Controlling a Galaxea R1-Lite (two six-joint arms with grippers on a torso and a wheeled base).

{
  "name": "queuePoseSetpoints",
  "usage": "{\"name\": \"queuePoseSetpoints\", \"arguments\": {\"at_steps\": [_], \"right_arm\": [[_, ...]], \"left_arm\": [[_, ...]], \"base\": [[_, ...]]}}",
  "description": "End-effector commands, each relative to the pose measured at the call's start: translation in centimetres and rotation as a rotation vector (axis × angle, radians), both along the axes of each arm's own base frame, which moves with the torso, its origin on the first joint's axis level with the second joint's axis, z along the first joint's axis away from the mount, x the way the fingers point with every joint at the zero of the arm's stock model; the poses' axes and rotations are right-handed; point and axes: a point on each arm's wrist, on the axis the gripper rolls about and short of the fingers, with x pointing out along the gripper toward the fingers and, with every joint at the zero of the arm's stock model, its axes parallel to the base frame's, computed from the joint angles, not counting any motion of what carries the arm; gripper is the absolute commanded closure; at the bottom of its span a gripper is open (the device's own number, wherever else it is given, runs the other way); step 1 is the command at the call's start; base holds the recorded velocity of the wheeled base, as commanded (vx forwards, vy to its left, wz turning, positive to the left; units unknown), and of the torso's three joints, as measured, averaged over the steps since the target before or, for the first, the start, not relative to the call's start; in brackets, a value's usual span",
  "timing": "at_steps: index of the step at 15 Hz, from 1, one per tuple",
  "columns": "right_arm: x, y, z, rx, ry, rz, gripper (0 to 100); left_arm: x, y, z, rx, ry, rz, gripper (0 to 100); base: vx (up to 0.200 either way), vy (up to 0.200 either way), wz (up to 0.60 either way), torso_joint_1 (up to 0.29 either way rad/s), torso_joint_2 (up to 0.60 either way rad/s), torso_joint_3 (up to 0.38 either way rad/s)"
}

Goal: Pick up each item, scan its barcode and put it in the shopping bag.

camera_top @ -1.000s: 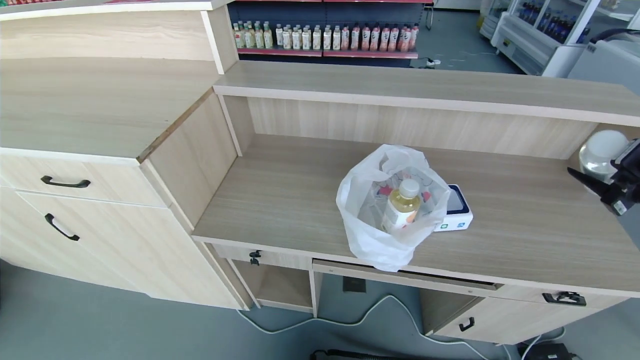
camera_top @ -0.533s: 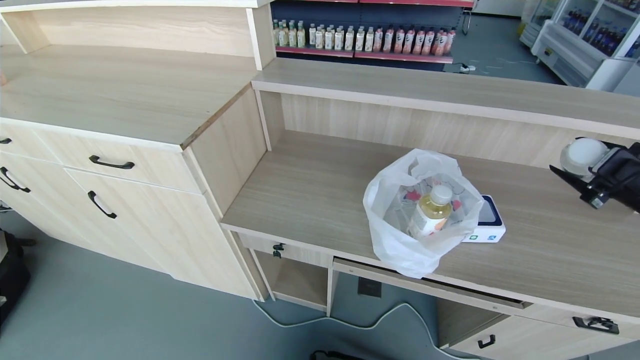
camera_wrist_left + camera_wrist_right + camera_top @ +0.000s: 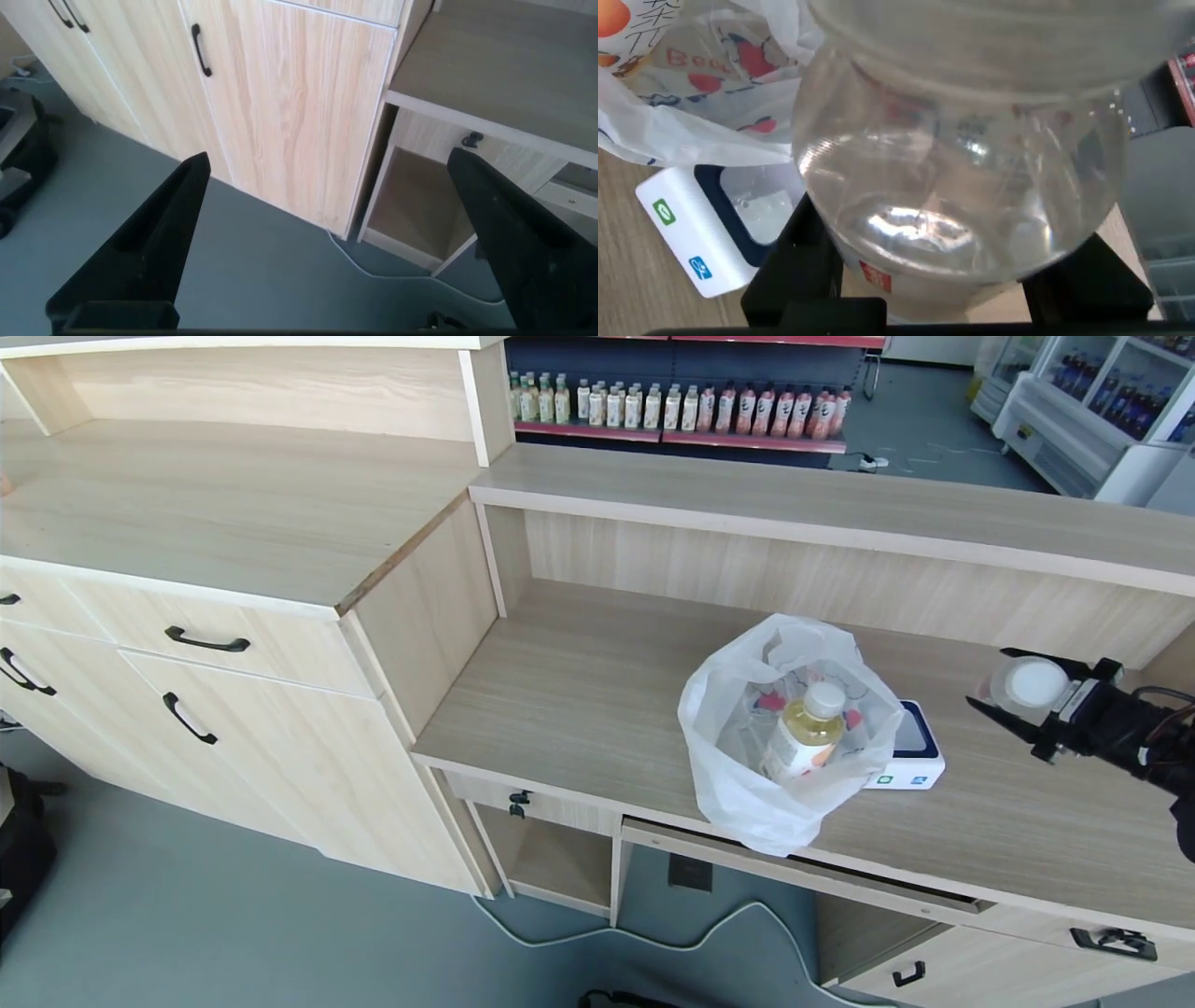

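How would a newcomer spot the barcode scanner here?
Find the lower wooden counter, where a white shopping bag stands near the front edge. The scanner sits right beside the bag, on the robot's right. It is the only small white box with a dark blue top.

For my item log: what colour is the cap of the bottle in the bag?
White; the cap shows best in the head view.

A pale wood checkout counter (image 3: 579,691) and drawer cabinets (image 3: 280,747) stand on grey floor (image 3: 233,933), with bottle-lined shelves (image 3: 672,411) and chilled display cases (image 3: 1092,411) behind.
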Motion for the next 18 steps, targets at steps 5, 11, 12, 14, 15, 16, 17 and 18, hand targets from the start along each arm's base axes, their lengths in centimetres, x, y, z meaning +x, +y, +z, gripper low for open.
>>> {"name": "queuePoseSetpoints", "arguments": {"at_steps": [5,11,12,14,15,16,17,18], "right_arm": [[2.5,-0.8,-1.7,-0.007,-0.009,0.056,100],[5.2,1.0,-2.7,-0.019,-0.043,0.126,100],[5.7,1.2,-2.5,-0.023,-0.057,0.135,100],[7.0,1.9,-2.7,-0.015,-0.067,0.161,100],[7.2,2.3,-2.8,-0.009,-0.064,0.174,100],[7.5,2.6,-3.0,-0.007,-0.061,0.182,100],[7.5,2.7,-3.1,-0.007,-0.059,0.186,100],[7.5,2.9,-3.4,-0.006,-0.05,0.19,100]], "left_arm": [[0.0,0.0,0.0,0.0,-0.001,0.001,0],[0.0,0.0,0.0,0.0,-0.001,0.001,0],[0.0,0.0,0.0,0.0,-0.001,0.001,0],[0.0,0.0,0.0,0.0,-0.001,0.001,0],[0.0,0.0,0.0,0.0,-0.001,-0.001,0],[0.0,0.0,0.0,0.0,-0.001,0.001,0],[0.0,0.0,0.0,0.0,-0.001,0.001,0],[0.0,0.0,0.0,0.0,-0.001,0.001,0]], "base": [[0.0,0.0,0.0,0.0,0.0,0.0],[0.0,0.0,0.0,0.0,0.0,0.0],[0.0,0.0,0.0,0.0,0.0,0.0],[0.0,0.0,0.0,0.0,0.0,0.0],[0.0,0.0,0.0,0.0,0.0,0.0],[0.0,0.0,0.0,0.0,0.0,0.0],[0.0,0.0,0.0,0.0,0.0,0.0],[0.0,0.0,0.0,0.0,0.0,0.0]]}}
